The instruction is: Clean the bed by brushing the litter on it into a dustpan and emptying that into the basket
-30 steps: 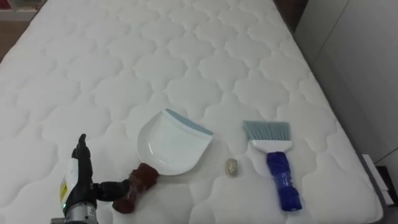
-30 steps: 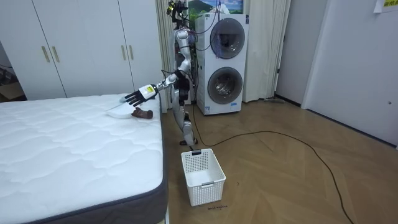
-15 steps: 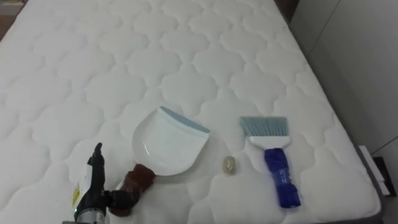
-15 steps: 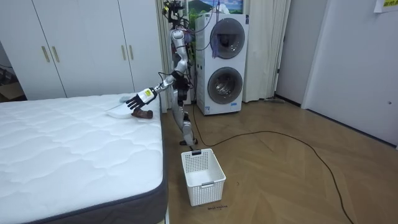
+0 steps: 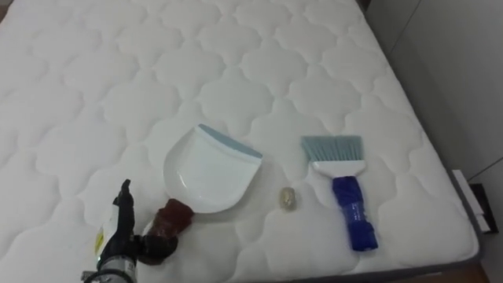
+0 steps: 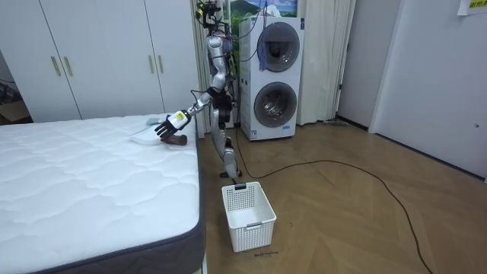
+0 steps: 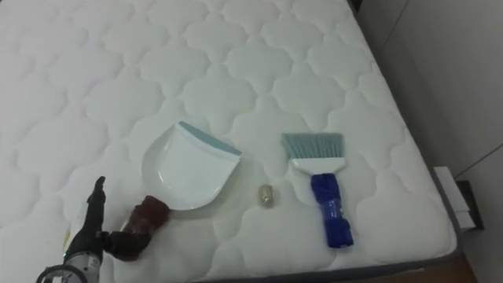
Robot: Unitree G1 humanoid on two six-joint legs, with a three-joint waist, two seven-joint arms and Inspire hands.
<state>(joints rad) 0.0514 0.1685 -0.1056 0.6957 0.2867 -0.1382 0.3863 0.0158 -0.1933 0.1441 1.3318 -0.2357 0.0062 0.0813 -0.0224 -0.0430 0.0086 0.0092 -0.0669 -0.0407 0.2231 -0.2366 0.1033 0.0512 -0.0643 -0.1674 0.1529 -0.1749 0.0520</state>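
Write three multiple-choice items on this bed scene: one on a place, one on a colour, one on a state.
1. Where does the small pale lump lie?
A. On the mattress, between the dustpan and the brush
B. Inside the dustpan
C. Under the brush's bristles

2. What colour is the brush's handle?
A. Red
B. Blue
C. Green

3. What does the dustpan hold?
A. The lump
B. The brush
C. Nothing

Answers:
1 A: the lump rests on bare quilting in the gap between the two tools, touching neither.
2 B: the handle below the pale bristles is blue.
3 C: the dustpan's white inside is bare.
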